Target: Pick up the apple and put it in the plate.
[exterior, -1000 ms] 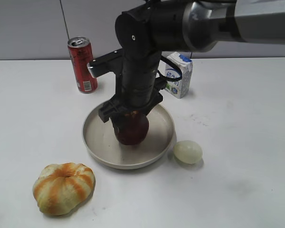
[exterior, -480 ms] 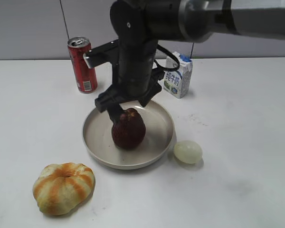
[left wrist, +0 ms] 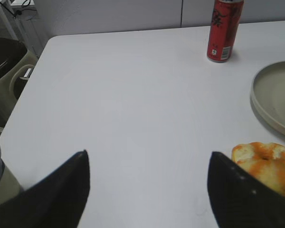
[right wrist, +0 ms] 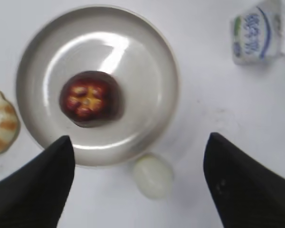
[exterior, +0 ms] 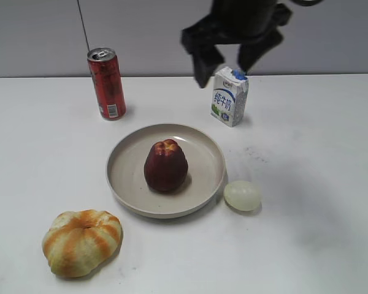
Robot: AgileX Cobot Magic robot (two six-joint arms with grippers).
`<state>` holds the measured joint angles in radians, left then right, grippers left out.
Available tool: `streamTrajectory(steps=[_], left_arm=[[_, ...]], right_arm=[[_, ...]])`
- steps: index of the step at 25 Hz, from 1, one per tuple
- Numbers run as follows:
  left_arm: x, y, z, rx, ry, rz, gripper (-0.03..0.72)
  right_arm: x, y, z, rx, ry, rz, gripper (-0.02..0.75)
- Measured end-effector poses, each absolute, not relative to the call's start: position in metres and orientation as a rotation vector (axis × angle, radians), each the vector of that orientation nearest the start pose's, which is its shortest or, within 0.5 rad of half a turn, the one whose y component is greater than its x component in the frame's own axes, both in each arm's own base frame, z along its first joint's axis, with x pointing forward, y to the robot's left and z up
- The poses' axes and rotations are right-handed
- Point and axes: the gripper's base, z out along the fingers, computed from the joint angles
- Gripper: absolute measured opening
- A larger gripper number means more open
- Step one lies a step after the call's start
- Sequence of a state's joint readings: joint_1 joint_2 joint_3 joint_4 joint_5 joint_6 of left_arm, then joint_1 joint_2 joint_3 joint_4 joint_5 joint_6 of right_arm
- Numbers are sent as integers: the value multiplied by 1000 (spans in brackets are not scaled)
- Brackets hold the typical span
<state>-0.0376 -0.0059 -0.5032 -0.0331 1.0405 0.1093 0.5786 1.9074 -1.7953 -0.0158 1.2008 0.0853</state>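
Note:
The dark maroon apple [exterior: 165,165] stands upright in the middle of the beige plate [exterior: 127,190]; it also shows in the right wrist view [right wrist: 90,99] inside the plate [right wrist: 147,71]. My right gripper [exterior: 228,64] is open and empty, high above the table behind the plate; its jaws [right wrist: 140,142] frame the plate's near rim. My left gripper [left wrist: 148,159] is open and empty over bare table, left of the plate's edge [left wrist: 266,95].
A red can [exterior: 107,82] stands back left and a milk carton [exterior: 229,96] back right. A pale egg [exterior: 242,195] lies by the plate's right rim. An orange-and-cream bun [exterior: 82,241] sits front left. A bin [left wrist: 7,66] stands off the table's left edge.
My right gripper let go of the apple, leaving it standing in the plate, then rose up and back to the right, well clear of the plate.

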Motion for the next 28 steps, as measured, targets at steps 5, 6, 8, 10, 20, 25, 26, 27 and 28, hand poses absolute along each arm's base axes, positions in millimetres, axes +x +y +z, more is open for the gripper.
streamTrajectory(steps=[5,6,8,10,20,25,26,27,28], left_arm=[[-5,-2,280,149,2009,6,587],[-5,-2,280,149,2009,6,587],[-5,-2,280,149,2009,6,587],[-5,-2,280,149,2009,6,587],[-5,-2,280,149,2009,6,587],[-5,-2,280,149,2009,6,587],[-5,-2,280,149,2009,6,587],[-5,-2,280,149,2009,6,587],[-5,-2,280,149,2009,6,587]], right_arm=[[328,137,301,-449,2860,70,666],[321,123,300,-403,2873,61,666],[296,100,298,-340,2890,42,666],[270,85,296,-305,2891,23,666],[127,38,291,-216,2687,93,659],[77,21,282,-257,2528,103,645],[70,18,279,-262,2501,105,642],[64,16,276,-265,2481,108,637],[58,14,271,-271,2457,110,633]])
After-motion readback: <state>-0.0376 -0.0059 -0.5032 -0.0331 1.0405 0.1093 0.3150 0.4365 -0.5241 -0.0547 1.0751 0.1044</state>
